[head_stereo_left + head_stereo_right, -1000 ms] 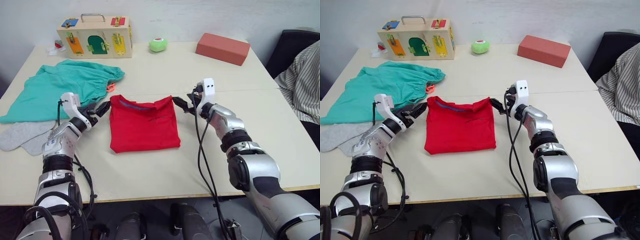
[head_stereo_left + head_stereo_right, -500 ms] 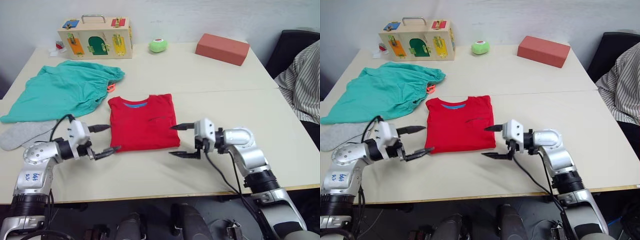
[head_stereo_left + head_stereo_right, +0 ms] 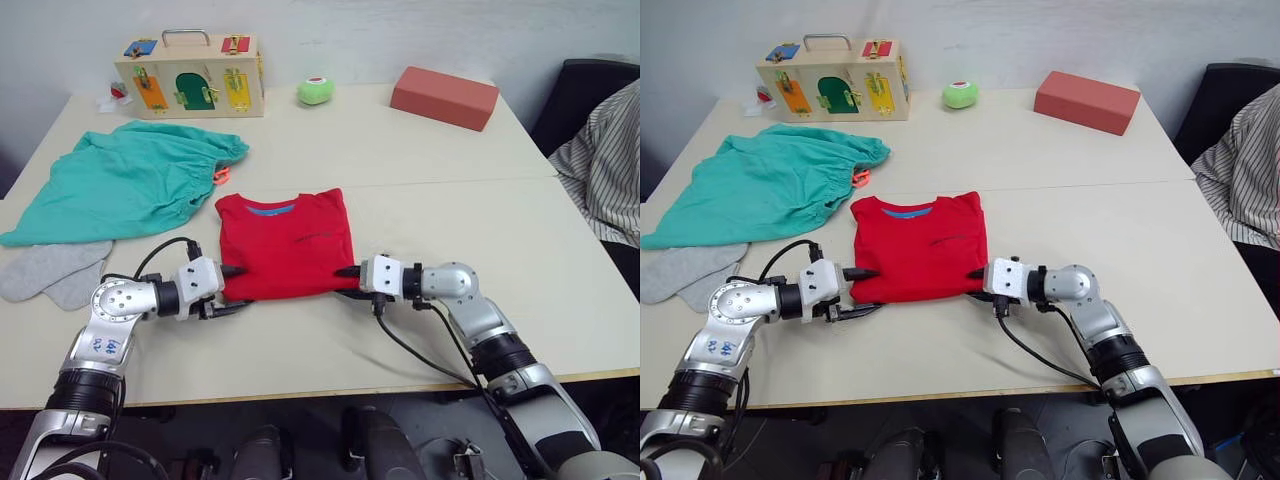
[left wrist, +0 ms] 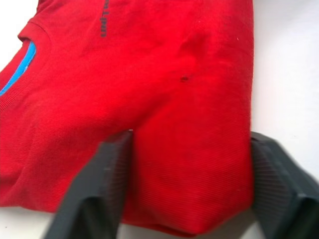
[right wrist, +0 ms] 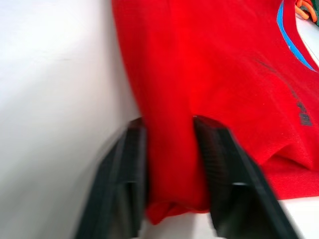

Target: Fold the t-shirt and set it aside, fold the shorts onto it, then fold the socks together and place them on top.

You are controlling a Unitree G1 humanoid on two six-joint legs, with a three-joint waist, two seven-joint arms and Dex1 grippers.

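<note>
while your left gripper (image 3: 232, 290) and right gripper (image 3: 345, 283) are straddling the t-shirt's (image 3: 287, 245) near corners, fingers closing, you're handling soft, limp cloth.

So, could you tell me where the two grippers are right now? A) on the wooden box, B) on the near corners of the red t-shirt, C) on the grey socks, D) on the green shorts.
B: the left gripper and right gripper each straddle a near corner of the folded t-shirt.
</note>
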